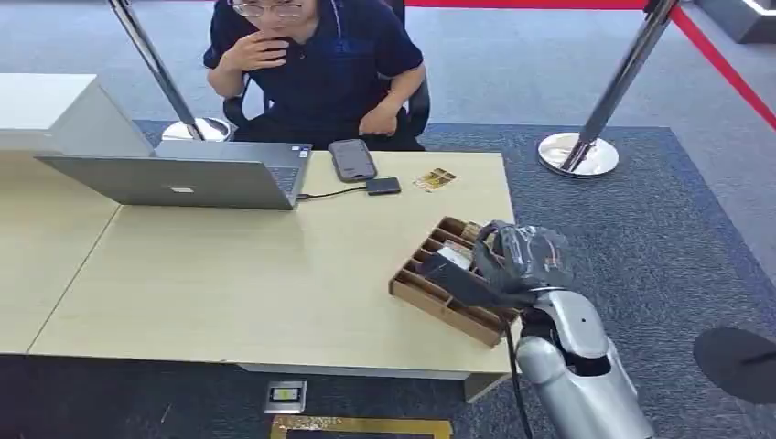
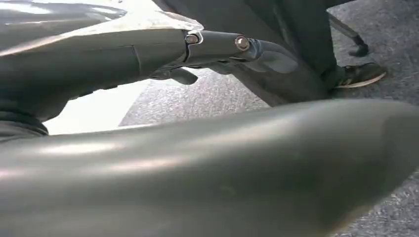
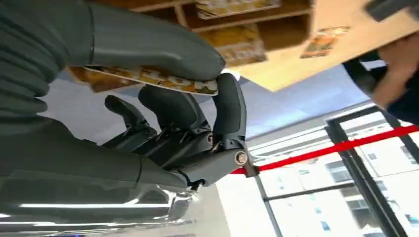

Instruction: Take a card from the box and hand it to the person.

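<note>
Head view first: right hand (image 1: pixel 512 261) is hovering over the wooden box (image 1: pixel 448 282), which is sitting at the near right corner of the bench (image 1: pixel 229 274) with its long axis running diagonally from the bench edge toward the person (image 1: pixel 316 64). Box is split into slots with cards standing in them. One loose card (image 1: pixel 436 179) is lying flat farther along the bench, next to a phone (image 1: pixel 352 159) and a small black adapter (image 1: pixel 383 186) cabled to the laptop (image 1: pixel 183 174). The person is sitting behind the bench.

Left wrist view: left hand (image 2: pixel 217 49) is hanging beside the bench over grey carpet; can't tell whether its fingers are closed or spread from this angle.

Right wrist view: the hand is pinching a card (image 3: pixel 158 79) between the thick thumb and a dark fingertip (image 3: pixel 228 98), held just off the box. Card is yellowish-orange with a busy printed pattern, long axis running along the thumb. Printing is too blurry to read.
</note>
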### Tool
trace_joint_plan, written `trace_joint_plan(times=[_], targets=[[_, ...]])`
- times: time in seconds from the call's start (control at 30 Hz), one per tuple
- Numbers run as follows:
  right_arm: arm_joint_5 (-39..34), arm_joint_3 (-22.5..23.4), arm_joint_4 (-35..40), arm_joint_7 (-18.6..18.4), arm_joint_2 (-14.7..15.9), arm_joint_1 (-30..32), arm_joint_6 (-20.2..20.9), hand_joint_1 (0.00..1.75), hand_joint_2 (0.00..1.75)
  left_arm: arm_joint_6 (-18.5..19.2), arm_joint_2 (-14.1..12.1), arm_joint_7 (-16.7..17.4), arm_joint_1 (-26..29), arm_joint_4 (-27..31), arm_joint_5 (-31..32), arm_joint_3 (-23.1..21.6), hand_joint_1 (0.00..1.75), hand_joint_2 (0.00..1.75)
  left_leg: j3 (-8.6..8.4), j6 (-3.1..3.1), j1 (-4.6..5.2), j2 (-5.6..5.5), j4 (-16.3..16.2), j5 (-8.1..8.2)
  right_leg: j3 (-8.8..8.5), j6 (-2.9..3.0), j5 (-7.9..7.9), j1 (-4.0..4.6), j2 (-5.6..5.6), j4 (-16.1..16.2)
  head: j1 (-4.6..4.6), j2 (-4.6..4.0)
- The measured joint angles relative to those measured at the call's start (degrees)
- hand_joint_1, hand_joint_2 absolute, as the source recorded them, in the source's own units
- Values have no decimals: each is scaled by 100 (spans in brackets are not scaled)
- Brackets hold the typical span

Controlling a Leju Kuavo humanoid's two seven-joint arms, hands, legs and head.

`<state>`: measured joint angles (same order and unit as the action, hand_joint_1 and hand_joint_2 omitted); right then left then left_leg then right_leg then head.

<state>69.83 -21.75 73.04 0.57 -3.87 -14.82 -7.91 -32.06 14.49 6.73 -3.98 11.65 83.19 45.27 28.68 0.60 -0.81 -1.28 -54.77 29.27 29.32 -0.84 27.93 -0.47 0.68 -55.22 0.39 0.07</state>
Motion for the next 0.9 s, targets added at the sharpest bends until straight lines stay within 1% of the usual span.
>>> trace_joint_plan(times=[0.2,0.3,0.33,0.4,0.47,0.53,0.63,0.7,0.77,0.9], targets=[[-63,-192,-59,15,2,-292,26,152,175,0,2,-7,-1,0,13,0,0,0,3,0,0,0,0,0,1,0,0,0,0,-1,-2,0],[-232,-313,-164,22,-15,-589,103,150,175,0,2,-15,-4,0,39,0,0,0,4,0,0,0,0,0,2,0,0,0,0,-2,0,0],[-371,-421,-351,76,-85,-894,174,150,175,0,0,-17,-5,0,44,0,0,0,3,1,0,1,0,-1,1,0,-1,0,0,-4,2,0],[-490,-520,-615,105,-193,-1234,236,150,175,0,2,-18,-8,-2,44,0,0,0,-1,3,0,2,0,-3,1,1,-2,0,0,-4,-2,0],[-525,-592,-791,105,-286,-1458,247,155,175,0,2,-17,-7,-2,44,0,0,0,-1,2,-2,0,-1,-4,0,1,-2,1,0,-5,0,0],[-538,-638,-944,103,-348,-1616,251,152,175,2,0,-18,-7,-2,48,0,0,0,0,2,-2,0,-1,-4,-1,1,-2,1,0,-6,-2,0],[-522,-679,-1306,-11,-485,-1928,227,150,175,17,0,-2,-9,-2,105,-2,0,0,3,2,-1,0,-1,-4,2,1,-2,1,0,-8,0,0],[-509,-728,-1740,-79,-608,-2321,212,150,175,24,0,4,-16,-2,144,-11,0,0,2,2,-1,2,-2,-4,3,1,-2,1,0,-8,-2,0],[-500,-758,-2036,-107,-717,-2585,212,147,175,26,0,6,-18,-2,155,-15,0,0,2,2,-2,0,-3,-4,2,1,-2,1,0,-7,0,0],[-481,-780,-2501,-164,-861,-2926,197,147,175,26,0,7,-20,-4,160,-17,0,0,3,2,-2,0,-3,-4,2,1,-2,1,0,-9,0,0]])
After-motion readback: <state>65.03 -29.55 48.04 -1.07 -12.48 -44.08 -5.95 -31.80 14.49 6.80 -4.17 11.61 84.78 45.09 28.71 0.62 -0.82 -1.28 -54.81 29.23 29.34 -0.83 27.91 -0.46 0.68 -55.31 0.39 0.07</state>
